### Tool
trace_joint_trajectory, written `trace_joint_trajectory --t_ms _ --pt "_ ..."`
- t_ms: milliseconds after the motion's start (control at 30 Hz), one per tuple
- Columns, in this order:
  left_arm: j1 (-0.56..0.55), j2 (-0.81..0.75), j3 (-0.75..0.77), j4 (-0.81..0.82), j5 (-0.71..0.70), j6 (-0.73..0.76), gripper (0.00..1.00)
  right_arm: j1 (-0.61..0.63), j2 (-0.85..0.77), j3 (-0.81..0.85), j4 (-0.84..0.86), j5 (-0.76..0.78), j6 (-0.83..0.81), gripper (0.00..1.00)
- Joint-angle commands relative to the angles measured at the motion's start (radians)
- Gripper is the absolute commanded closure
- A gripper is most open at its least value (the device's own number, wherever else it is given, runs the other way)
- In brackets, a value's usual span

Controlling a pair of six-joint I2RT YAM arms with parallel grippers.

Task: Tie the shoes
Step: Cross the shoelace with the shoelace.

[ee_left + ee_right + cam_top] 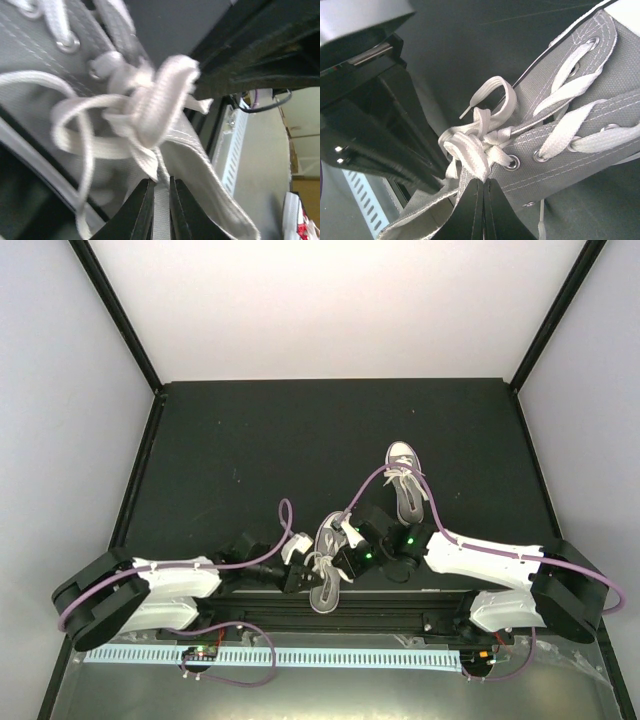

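Observation:
One grey shoe (325, 578) lies near the front edge between both grippers. Its white laces are bunched into a knot (150, 107) at the top eyelets, also seen in the right wrist view (475, 145). My left gripper (298, 566) is on the shoe's left; its jaws (160, 195) are slightly open just below the knot, with no lace between them. My right gripper (346, 552) is on the shoe's right; its jaws (484, 189) are shut on a lace loop at the knot. The second grey shoe (405, 480) lies farther back on the right, toe pointing away.
A black mat (250, 460) covers the table, walled by white panels. A black rail (390, 602) and a white perforated strip (300, 655) run along the near edge. Purple cables (287, 515) loop over both arms. The left gripper's black body (375, 135) fills the left of the right wrist view.

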Motion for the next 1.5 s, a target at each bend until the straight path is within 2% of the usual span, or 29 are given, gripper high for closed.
trace_joint_trajectory --t_ms 0,67,267,367,567,633,833,933,1200,1467 --pt "-0.034 -0.068 0.013 -0.024 0.003 -0.009 0.85 0.007 0.003 0.018 -0.013 0.008 -0.020 0.98" --pt "-0.034 -0.121 0.019 -0.087 -0.032 -0.007 0.72 0.006 0.000 0.016 -0.016 0.008 -0.021 0.98" --pt "0.009 -0.327 0.039 -0.313 -0.194 0.001 0.52 0.007 -0.017 0.007 -0.019 0.010 -0.023 0.98" --pt "0.060 -0.370 0.034 -0.320 -0.209 -0.017 0.41 0.008 -0.024 0.001 -0.017 0.012 -0.020 0.98" --pt "0.134 -0.331 0.059 -0.286 -0.205 -0.033 0.28 0.008 -0.027 -0.002 -0.013 0.015 -0.015 0.98" --pt "0.143 -0.304 0.069 -0.270 -0.204 -0.030 0.31 0.007 -0.028 -0.004 -0.011 0.014 -0.012 0.98" --pt "0.170 -0.135 0.100 -0.216 -0.131 0.010 0.61 0.008 -0.015 0.000 -0.002 0.010 -0.009 0.98" --pt "0.170 -0.057 0.104 -0.152 -0.080 0.014 0.69 0.007 -0.011 -0.001 0.001 0.008 -0.008 0.98" --pt "0.167 -0.001 0.104 -0.105 0.000 0.059 0.68 0.008 -0.007 0.001 -0.002 0.008 -0.006 0.98" --pt "0.167 0.056 0.110 -0.105 0.000 0.080 0.71 0.007 0.007 0.011 0.004 0.003 -0.006 0.98"
